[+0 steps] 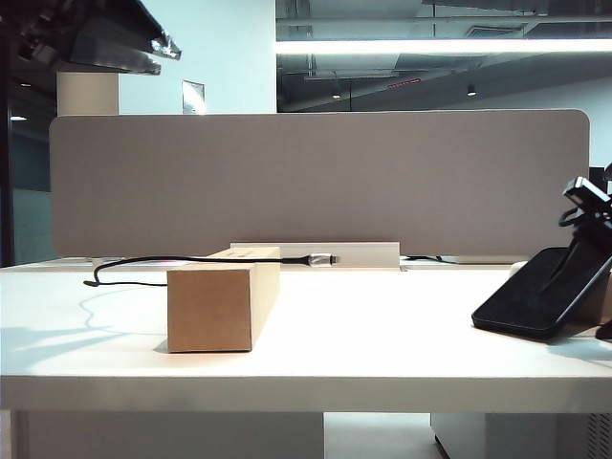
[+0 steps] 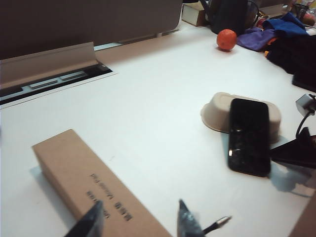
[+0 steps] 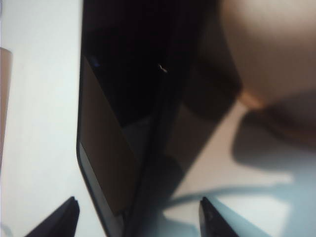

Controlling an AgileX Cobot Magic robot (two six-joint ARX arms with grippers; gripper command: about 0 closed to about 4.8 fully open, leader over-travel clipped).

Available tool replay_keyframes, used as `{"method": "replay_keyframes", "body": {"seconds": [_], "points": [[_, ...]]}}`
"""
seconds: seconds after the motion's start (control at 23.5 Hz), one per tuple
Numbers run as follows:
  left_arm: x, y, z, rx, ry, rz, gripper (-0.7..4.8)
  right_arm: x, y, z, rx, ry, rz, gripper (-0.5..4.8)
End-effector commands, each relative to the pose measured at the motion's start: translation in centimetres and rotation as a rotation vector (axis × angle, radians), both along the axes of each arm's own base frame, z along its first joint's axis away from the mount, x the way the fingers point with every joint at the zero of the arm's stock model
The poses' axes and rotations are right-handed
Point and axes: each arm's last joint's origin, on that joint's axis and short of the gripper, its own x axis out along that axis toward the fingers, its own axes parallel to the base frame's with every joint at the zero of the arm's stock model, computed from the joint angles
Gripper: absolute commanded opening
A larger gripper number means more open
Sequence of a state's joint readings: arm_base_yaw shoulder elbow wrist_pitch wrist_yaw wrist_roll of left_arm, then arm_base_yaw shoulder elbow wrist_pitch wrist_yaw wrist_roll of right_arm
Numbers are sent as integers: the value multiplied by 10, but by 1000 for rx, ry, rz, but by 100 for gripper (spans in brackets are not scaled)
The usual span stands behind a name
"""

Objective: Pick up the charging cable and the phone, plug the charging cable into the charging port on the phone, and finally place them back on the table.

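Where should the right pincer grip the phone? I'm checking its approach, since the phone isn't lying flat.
Across the phone's thickness, near its lower end, coming in slantwise from the side. It leans tilted on the beige tray, so both faces are exposed there, and the open right pincer already straddles that end.

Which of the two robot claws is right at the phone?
The right gripper, open astride the phone propped on the beige tray. The left gripper hangs open over the cardboard box instead.
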State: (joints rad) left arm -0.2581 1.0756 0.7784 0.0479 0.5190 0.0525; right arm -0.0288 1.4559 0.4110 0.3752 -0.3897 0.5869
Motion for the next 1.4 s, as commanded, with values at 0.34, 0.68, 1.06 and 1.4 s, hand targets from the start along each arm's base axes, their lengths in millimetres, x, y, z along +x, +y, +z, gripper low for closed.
{"method": "replay_keyframes", "body": {"seconds": [0.34,0.68,1.06,1.4], "points": [[0,0,6,1,-5,7,184,30,0,-31,63,-30,-26,336],[0,0,6,1,-5,7,184,40,0,-31,65,-59,-18,84],[0,-9,3,16,34,-31,184,40,6,-6,164,-191,150,-6],[26,-53,11,263,37,-130,183,21,7,65,137,-433,214,-6]]}}
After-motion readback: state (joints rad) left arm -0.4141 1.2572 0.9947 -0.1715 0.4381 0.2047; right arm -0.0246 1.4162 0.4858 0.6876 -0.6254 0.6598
